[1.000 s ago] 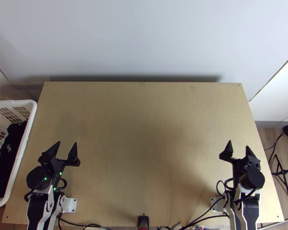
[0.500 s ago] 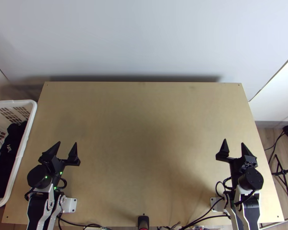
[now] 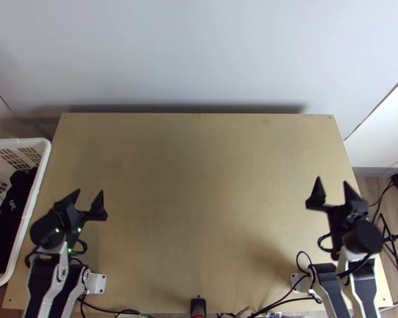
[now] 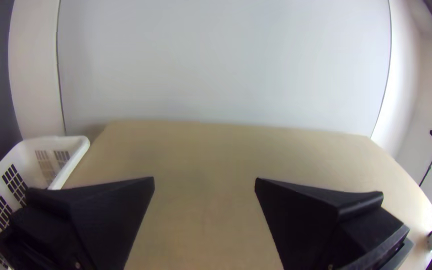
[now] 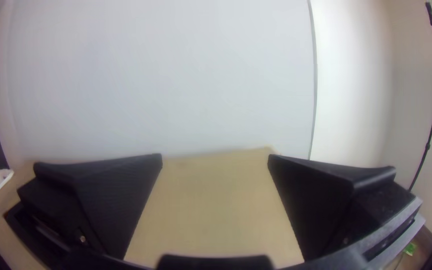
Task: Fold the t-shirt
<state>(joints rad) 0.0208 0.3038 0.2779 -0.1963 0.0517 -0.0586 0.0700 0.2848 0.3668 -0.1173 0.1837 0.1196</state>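
In the top view my left gripper [image 3: 90, 192] is over the table's near left part, open, with nothing between its fingers. My right gripper [image 3: 332, 181] stands open over the near right part of the table, also holding nothing. In the left wrist view the left gripper [image 4: 205, 180] has its two black fingers wide apart above bare wood. The right wrist view has the right gripper [image 5: 215, 156] with its fingers spread over the wooden surface. Dark cloth [image 3: 13, 206] lies bunched in the basket at the left; whether it is a t-shirt I cannot tell.
The white basket [image 3: 33, 199] stands against the left side of the wooden table [image 3: 199, 175]. Black cables [image 3: 284, 292] run along the near edge, where a small black device [image 3: 198, 306] sits. A black tripod [image 3: 392, 238] is on the floor at the right.
My right gripper has shifted up the picture and, most recently, to the right. My left gripper has moved slightly up and to the left. Both have stayed open.
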